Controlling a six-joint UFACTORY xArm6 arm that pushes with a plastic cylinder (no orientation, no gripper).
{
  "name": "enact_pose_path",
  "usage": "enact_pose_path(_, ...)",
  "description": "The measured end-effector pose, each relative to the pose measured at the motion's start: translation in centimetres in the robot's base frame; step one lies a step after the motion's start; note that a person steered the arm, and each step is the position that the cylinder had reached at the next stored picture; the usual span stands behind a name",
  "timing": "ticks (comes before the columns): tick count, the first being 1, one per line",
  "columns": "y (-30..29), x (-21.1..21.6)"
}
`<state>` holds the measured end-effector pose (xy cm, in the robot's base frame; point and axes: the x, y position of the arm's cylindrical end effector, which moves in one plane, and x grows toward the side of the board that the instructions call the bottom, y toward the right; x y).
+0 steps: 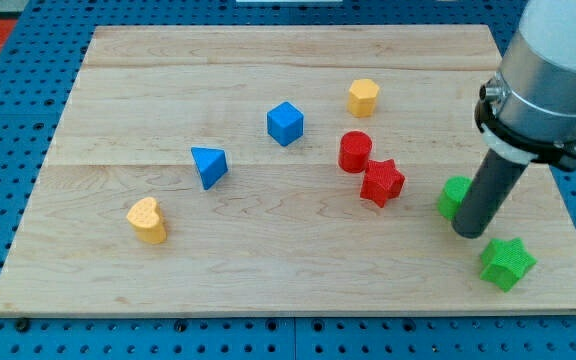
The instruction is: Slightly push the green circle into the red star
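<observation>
Arm, upright rod, entering from the view's top right over the counter (268, 270).
No gripper fitted; my tip (471, 233) touches green circle (453, 197), partly hidden, right of red star (382, 183).

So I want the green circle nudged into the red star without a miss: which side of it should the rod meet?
Its right face, pushing toward the view's left. The green circle lies right of the red star, with my tip already at its right edge.
</observation>
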<state>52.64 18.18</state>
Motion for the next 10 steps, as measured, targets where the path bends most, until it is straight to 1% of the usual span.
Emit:
enact_pose_path(1, 0.0, -3.0)
enact_pose_path(3, 4.3, -6.7)
enact_pose_path(4, 2.2, -7.6)
enact_pose_path(5, -1.4, -8.8)
enact_pose_path(6, -2.5, -11.1)
enact_pose_path(7, -6.2, -11.9)
enact_pose_path(8, -7.4, -11.1)
enact_pose_path(10, -7.3, -9.1)
